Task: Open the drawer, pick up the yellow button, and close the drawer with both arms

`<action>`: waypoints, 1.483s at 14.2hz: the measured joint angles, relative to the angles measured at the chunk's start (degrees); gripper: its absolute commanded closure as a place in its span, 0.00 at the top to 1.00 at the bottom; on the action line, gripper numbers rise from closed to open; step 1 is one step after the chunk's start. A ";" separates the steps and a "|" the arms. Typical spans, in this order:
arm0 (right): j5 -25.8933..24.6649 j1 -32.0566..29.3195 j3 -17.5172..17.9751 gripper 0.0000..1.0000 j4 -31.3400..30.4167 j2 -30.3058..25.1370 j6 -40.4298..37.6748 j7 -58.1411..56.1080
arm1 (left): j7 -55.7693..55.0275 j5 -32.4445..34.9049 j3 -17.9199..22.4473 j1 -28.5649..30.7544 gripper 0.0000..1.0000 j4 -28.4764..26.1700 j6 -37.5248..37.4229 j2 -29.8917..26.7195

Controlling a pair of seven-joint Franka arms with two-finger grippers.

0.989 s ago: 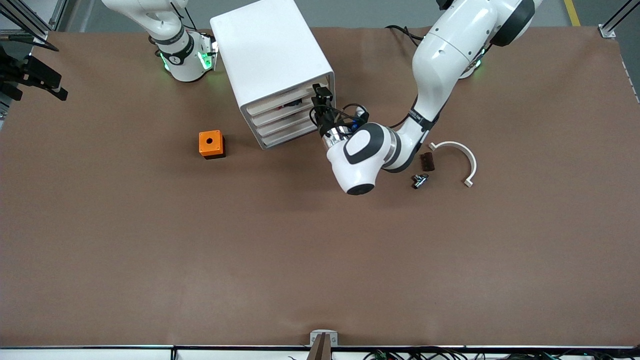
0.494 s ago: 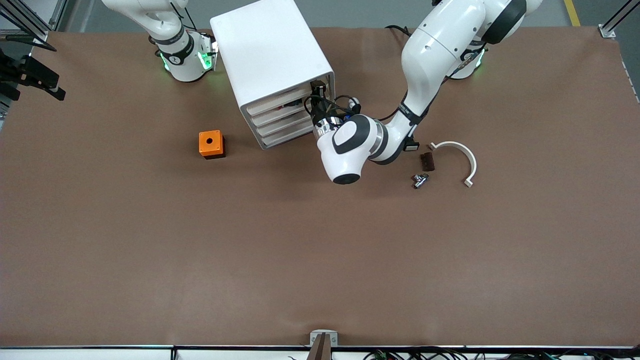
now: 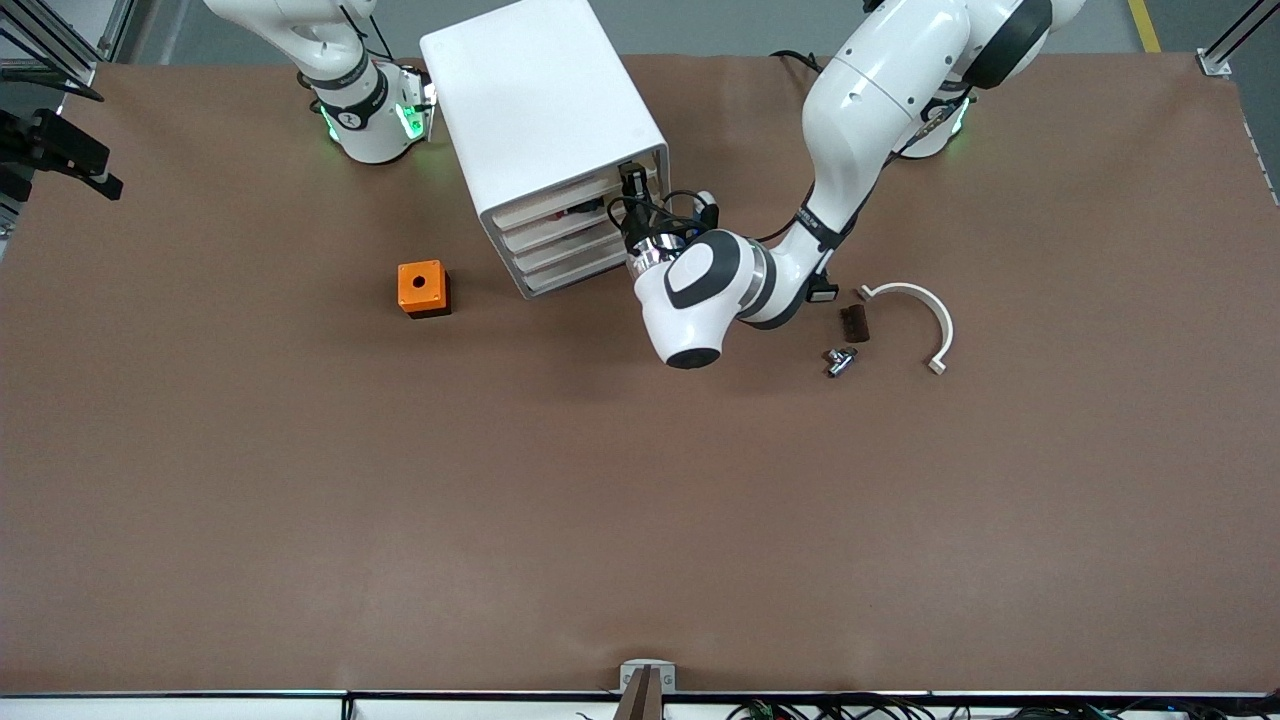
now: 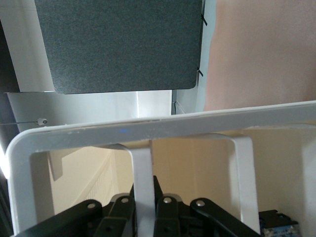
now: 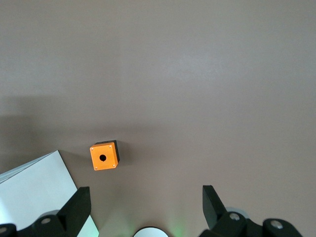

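Observation:
The white cabinet (image 3: 540, 110) stands near the robots' bases, with its four drawers facing the front camera. My left gripper (image 3: 634, 195) is at the top drawer (image 3: 560, 207), at the end toward the left arm. In the left wrist view the left gripper (image 4: 143, 200) is shut on a white upright strip of the drawer's handle (image 4: 142, 165), under the drawer's front rim (image 4: 163, 126). A small blue-and-black part (image 4: 279, 224) shows inside; I cannot tell if it is the button. My right gripper (image 5: 146, 197) is open and empty, high over the table, and at the left edge of the front view.
An orange cube with a hole (image 3: 422, 288) sits beside the cabinet toward the right arm's end; it also shows in the right wrist view (image 5: 103, 155). A white curved piece (image 3: 925, 315), a dark brown piece (image 3: 853, 322) and a small black-and-silver part (image 3: 838, 360) lie toward the left arm's end.
My left arm has shifted a little and kept its gripper at the top drawer's front. In the last half second it has barely moved.

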 measured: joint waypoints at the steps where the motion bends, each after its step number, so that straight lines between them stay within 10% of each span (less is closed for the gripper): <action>1: -0.01 -0.03 -0.02 1.00 0.13 0.00 0.01 0.00 | -0.01 -0.29 0.09 0.17 0.08 -0.08 0.03 0.03; 19: 5.86 -1.66 0.65 1.00 1.83 15.87 1.21 12.34 | 0.37 -2.58 0.41 13.29 0.17 0.58 2.19 0.68; 21: 7.60 0.32 1.13 1.00 2.21 15.55 1.16 20.04 | 0.43 -2.60 0.41 13.73 0.47 0.77 2.82 0.68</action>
